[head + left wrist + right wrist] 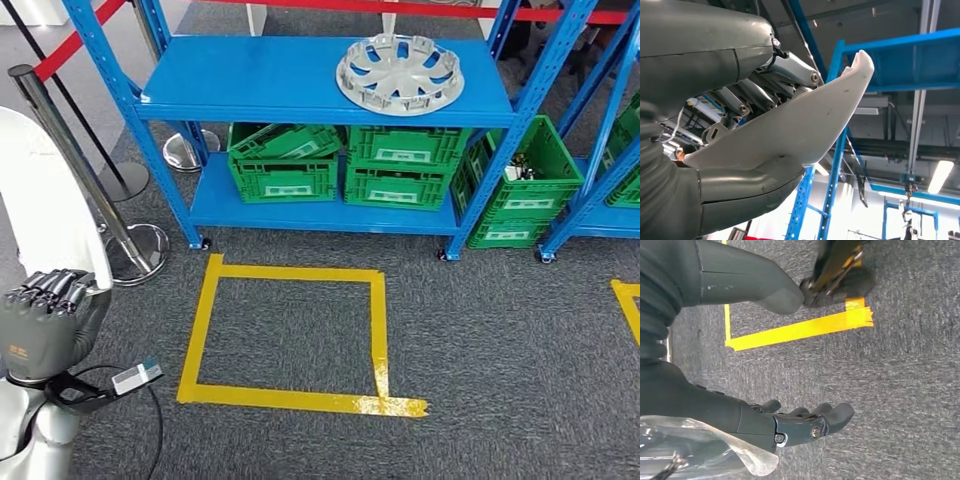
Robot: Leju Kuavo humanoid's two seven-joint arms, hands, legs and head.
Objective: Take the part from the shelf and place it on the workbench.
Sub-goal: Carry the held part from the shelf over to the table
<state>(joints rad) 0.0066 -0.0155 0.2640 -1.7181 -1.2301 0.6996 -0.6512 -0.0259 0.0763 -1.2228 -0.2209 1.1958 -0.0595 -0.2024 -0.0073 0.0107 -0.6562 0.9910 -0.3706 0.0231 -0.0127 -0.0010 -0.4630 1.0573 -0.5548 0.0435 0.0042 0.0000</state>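
My left hand (49, 320) is at the lower left of the head view and grips a long curved white part (38, 190) that rises above it. Seen from the left wrist, the white part (791, 125) lies clamped between the thick thumb below and the darker fingers (764, 95) above. My right hand (753, 415) hangs over the grey carpet with thumb and fingers apart and nothing in it. A silver wheel cover (398, 72) lies on the upper board of the blue shelf (249, 85), ahead of me and well away from both hands.
Green crates (283, 165) fill the shelf's lower board, and another green crate (528, 180) stands to the right by a second blue rack. A yellow tape rectangle (287, 270) marks the carpet before the shelf. Chrome stanchions (136, 245) with red belts stand at the left.
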